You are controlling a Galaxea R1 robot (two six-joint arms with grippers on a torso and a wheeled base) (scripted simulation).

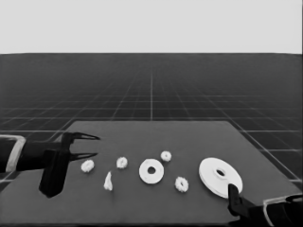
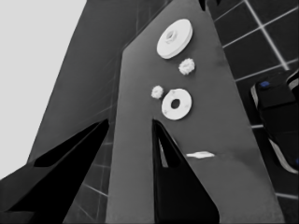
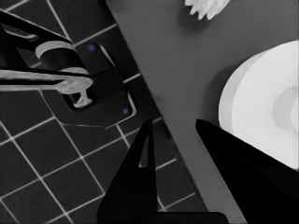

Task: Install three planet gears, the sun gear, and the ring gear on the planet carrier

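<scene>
White parts lie loose on the dark table (image 1: pixel 142 208), none yet stacked, so the job looks to be at its start. Nearest, at five o'clock in the head view, the right claw (image 1: pixel 233 195) rises from the corner with its fingers spread, empty, its tip just beside the near rim of the larger round part (image 1: pixel 220 176), the ring gear. That part goes on last, so I judge the first move should be to one of the gears. The closest gear (image 1: pixel 181 184) sits at nine o'clock from the larger round part. Grip it by its toothed rim, level, and lower it square onto the smaller round part (image 1: pixel 151 171), the planet carrier, at the table's middle. A thin white piece (image 1: pixel 108 181) lies at eight o'clock from that part. Farther on are gears at (image 1: pixel 87 165), (image 1: pixel 122 162) and (image 1: pixel 165 155). At nine o'clock the left claw (image 1: pixel 96 145) waits, spread and empty. No containers are present.
</scene>
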